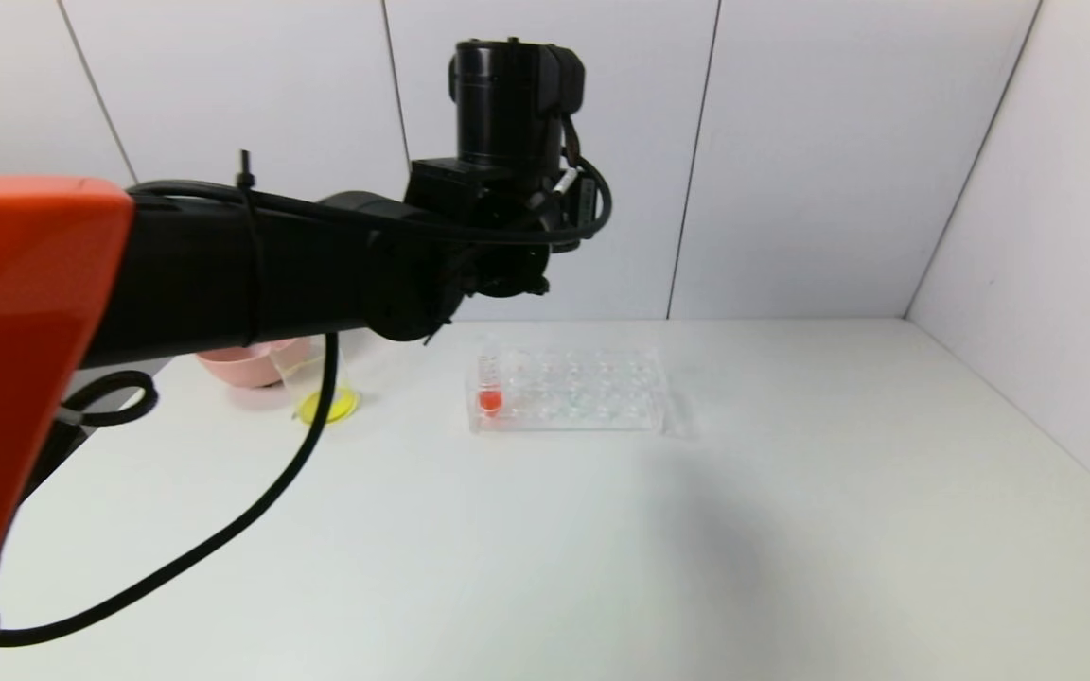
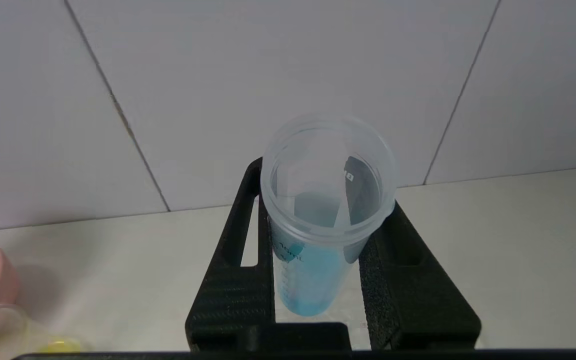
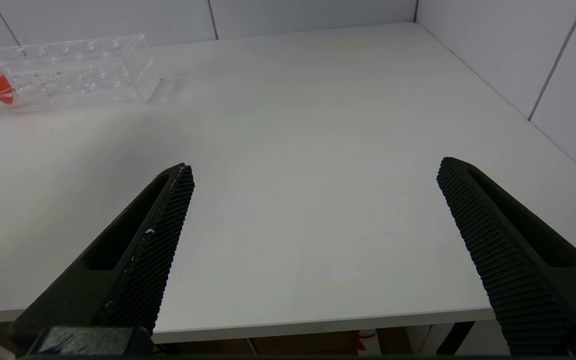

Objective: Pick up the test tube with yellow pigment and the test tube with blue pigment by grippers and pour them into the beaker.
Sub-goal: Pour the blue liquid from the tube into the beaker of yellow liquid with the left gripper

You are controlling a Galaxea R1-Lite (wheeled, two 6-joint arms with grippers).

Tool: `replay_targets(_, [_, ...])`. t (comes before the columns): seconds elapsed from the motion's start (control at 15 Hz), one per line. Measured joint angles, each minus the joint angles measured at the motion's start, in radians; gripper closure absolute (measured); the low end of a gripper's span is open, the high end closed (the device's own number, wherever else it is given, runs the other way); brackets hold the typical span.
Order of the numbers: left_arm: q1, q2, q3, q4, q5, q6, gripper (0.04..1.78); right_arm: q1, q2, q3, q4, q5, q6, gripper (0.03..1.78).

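White wall panels close in the pale bench (image 1: 602,530) on its far and right sides. We see our left claw (image 2: 318,280) pinching the test tube with blue pigment (image 2: 318,240) between its two black fingers (image 2: 238,295), the open mouth of the tube facing the wrist camera and the blue liquid sitting low in its tip. From the head view, that arm is raised above the middle part of the bench, and the claw itself is hidden behind the wrist. Below and to its left stands the beaker (image 1: 323,392) with yellow liquid pooled in its bottom, just beside the pink bowl (image 1: 252,364). To the right of the beaker lies the clear tube rack (image 1: 569,390), holding a tube with orange-red liquid (image 1: 489,392) at its left end. Our right claw (image 3: 313,240) hangs spread wide over the near edge of the bench, well apart from the rack.
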Motion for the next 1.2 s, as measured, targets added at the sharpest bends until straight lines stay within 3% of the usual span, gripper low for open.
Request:
replay_targets(0.33, [0.166,-0.173,0.194,-0.005,-0.051,0.007,1.33,0.0,0.0,0.0,0.0,0.0,0.0,0.04])
replay_targets(0.93, [0.578,-0.322,0.431,-0.089,-0.34,0.032,1.33,0.0,0.0,0.0,0.0,0.0,0.0,0.04])
replay_targets(1.2, [0.714,-0.327,0.506,-0.187,-0.453,0.039,1.33,0.0,0.0,0.0,0.0,0.0,0.0,0.04])
